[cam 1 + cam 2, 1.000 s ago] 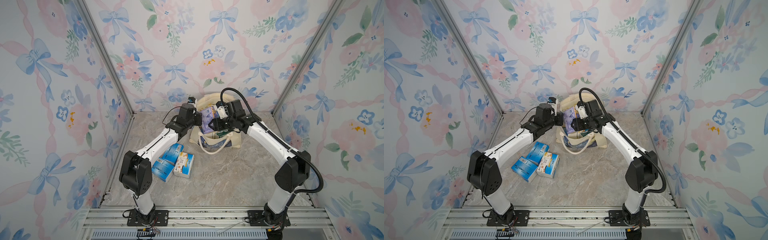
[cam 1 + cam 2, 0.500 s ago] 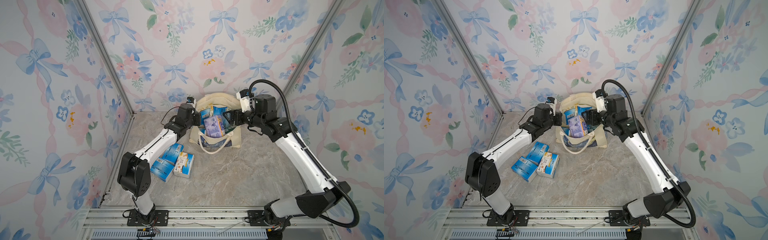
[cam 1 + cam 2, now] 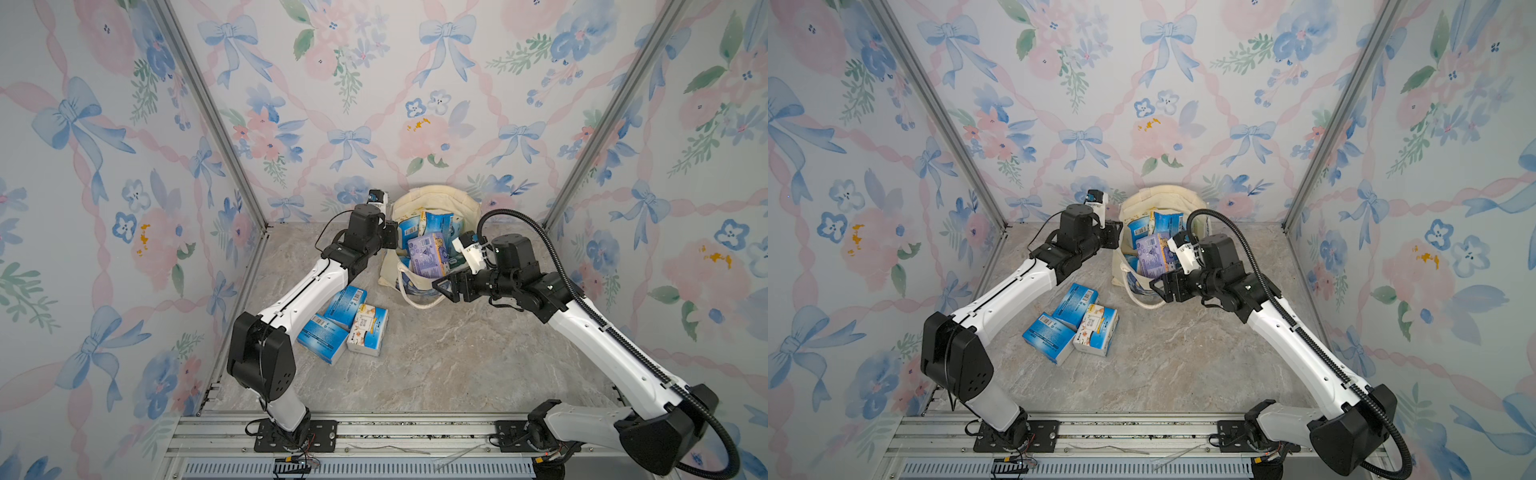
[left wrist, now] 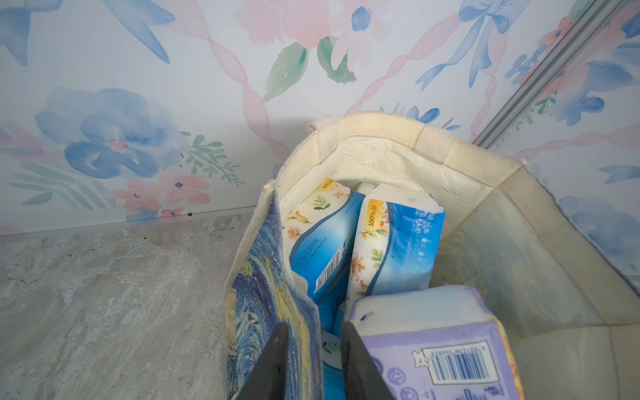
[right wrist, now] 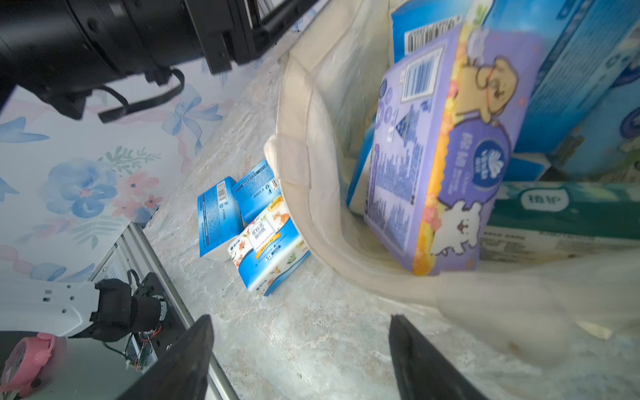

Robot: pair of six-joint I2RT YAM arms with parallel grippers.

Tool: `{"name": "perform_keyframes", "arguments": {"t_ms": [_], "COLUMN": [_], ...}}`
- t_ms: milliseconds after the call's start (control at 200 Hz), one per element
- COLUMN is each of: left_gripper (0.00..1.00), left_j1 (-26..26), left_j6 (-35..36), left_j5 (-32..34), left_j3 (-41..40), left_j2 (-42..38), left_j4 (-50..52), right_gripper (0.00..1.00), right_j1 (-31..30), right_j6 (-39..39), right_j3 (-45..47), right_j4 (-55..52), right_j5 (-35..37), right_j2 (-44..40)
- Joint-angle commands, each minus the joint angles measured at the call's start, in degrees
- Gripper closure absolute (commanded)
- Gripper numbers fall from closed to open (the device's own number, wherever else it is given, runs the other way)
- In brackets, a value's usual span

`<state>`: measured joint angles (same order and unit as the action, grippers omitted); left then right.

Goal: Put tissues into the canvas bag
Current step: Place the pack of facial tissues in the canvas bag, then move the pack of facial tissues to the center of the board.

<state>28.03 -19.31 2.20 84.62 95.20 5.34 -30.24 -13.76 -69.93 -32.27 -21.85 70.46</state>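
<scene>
Left gripper (image 4: 313, 327): jaws slack astride canvas bag (image 4: 374, 124) wall, likely propping mouth.
Right gripper (image 5: 300, 318): spread, empty, clear for reaching.
Tissues (image 3: 322, 338): three outside.

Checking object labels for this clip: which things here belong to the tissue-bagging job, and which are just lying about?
Part of the job: canvas bag; lilac pack, blue packs and green pack inside it; three loose packs on the table.

Just lying about: pink object, too blurred to name.
</scene>
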Motion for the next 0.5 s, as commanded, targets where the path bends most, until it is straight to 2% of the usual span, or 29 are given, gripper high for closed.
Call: {"name": "perform_keyframes", "arguments": {"t_ms": [0,95,220,315,415,495], "left_gripper": [0.64,0.64,0.69,0.7,0.67,0.71], "left_j1": [-0.1,-0.1,0.0,0.0,-0.7,-3.2], "left_j6": [0.4,1.1,2.7,3.3,1.9,-1.1], "left_j5": [0.1,1.5,5.0,8.9,13.4,16.0], "left_j3": [-0.4,-0.8,-2.7,-5.9,-9.9,-13.6], "left_j2": [-1.7,-3.3,-8.3,-14.0,-19.7,-23.4], "left_j4": [0.0,0.2,2.9,7.6,14.6,20.4], "right_gripper": [0.2,0.2,0.2,0.19,0.19,0.19], "right_j1": [-0.4,-1.6,-4.5,-6.6,-8.7,-9.8], "right_j6": [-3.7,-6.0,-7.2,-10.3,-15.7,-19.1], "right_j3": [3.6,5.8,8.7,13.1,19.6,23.5], "right_j4": [3.9,5.6,5.8,8.1,14.4,18.4], "right_j5": [-2.0,-4.4,-5.4,-6.5,-7.9,-7.7], "right_j2": [-3.0,-3.6,-4.8,-6.1,-6.5,-6.4]}}
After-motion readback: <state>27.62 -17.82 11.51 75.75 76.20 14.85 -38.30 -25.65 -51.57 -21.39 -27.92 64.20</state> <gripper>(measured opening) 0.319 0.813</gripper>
